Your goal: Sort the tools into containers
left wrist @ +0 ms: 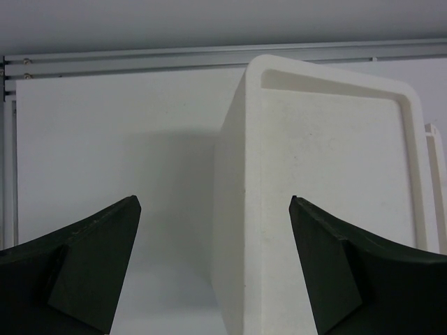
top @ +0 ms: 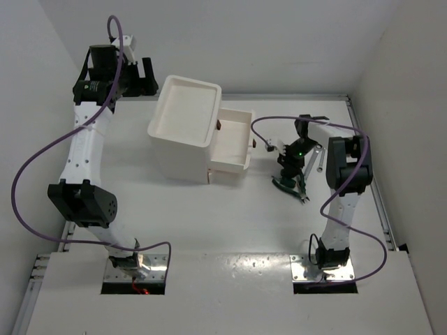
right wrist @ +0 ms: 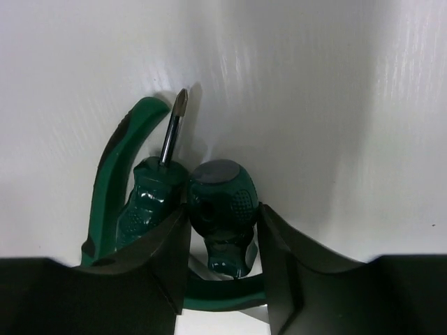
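The white drawer unit (top: 183, 129) stands at the back centre, with a rimmed top tray and one drawer (top: 234, 136) pulled out to the right. It also shows in the left wrist view (left wrist: 328, 202). My right gripper (top: 290, 178) is down at the table, right of the drawer. In the right wrist view it (right wrist: 222, 208) is shut on the handle of a stubby dark green screwdriver (right wrist: 223, 188). A second green screwdriver (right wrist: 148, 195) and the green-handled pliers (right wrist: 115, 157) lie against it. A slim silver wrench (top: 318, 162) lies just right. My left gripper (top: 145, 75) is open and empty, raised over the unit's left edge. The yellow pliers are out of view.
The table's metal rails run along the back (left wrist: 140, 59) and right edge (top: 374, 181). White walls close in on both sides. The right arm's purple cable (top: 279, 118) loops to the right of the open drawer.
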`<action>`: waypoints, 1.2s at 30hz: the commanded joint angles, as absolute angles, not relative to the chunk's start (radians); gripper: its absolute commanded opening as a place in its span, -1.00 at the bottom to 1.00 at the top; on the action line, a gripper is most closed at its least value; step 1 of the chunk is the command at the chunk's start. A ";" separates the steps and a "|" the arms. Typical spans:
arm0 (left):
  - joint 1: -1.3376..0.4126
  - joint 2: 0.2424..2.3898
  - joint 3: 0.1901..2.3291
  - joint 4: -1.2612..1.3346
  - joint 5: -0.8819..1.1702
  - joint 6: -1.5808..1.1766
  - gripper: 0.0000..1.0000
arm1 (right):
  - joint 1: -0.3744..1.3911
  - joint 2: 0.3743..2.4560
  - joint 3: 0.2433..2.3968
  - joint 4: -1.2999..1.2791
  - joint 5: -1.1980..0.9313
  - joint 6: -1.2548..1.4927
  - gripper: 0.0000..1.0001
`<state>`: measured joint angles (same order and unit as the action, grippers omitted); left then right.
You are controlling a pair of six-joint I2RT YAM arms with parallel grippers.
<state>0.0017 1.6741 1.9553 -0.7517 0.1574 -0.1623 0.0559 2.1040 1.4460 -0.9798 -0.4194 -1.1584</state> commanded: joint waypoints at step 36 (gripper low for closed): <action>0.012 1.618 1.832 -0.649 0.064 -0.213 0.89 | 0.281 1.927 1.686 -0.117 -0.836 0.305 -0.08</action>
